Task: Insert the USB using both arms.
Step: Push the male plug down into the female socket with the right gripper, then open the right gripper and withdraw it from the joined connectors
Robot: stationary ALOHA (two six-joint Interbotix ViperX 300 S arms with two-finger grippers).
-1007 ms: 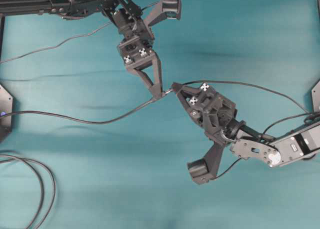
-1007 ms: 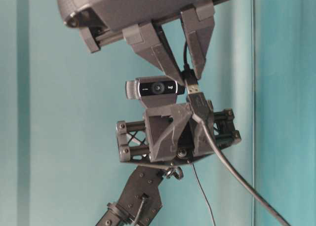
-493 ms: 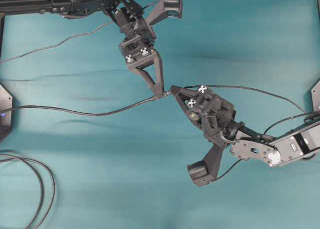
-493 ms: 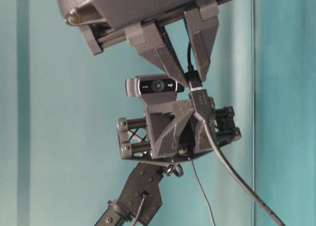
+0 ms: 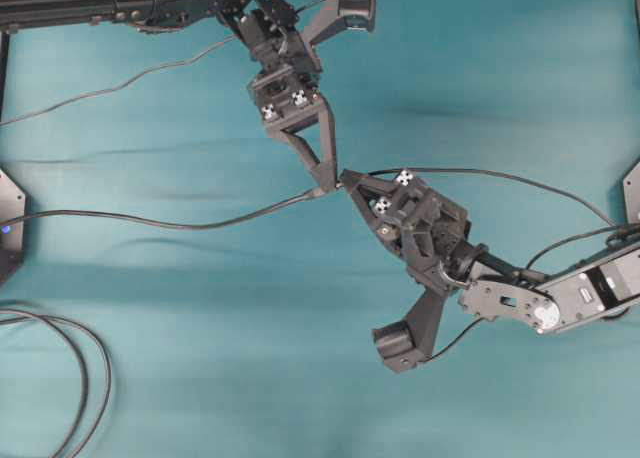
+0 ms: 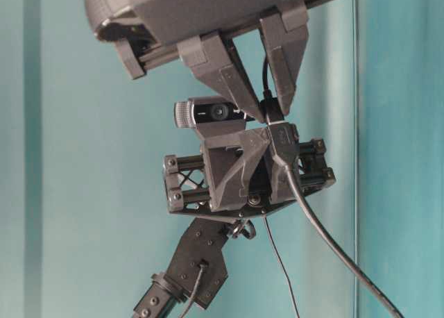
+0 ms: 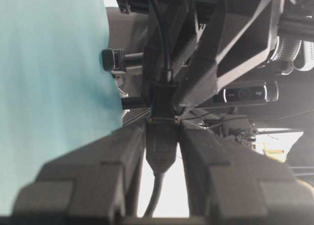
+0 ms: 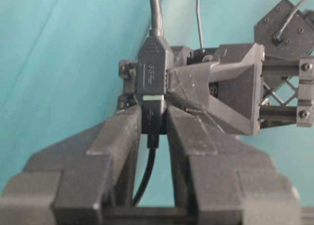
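The USB, a short dark plug on a thin cable, is pinched in my right gripper, which is shut on it. Its silver tip is almost wholly inside the black socket end, with only a thin bright strip showing. My left gripper is shut on that socket end, and the USB butts against it from ahead. In the overhead view the left gripper and right gripper meet tip to tip mid-table. At table level, the USB sits directly on the socket end.
The socket's cable trails left across the teal table. The USB's thin cable arcs off to the right. A thicker looped black cable lies at the bottom left. Black mounts sit at the left edge and right edge.
The left gripper has closed the gap between the connectors. The silver tip that showed between plug and socket a second ago is now nearly hidden. The left gripper has shifted right and slightly up in the overhead view.
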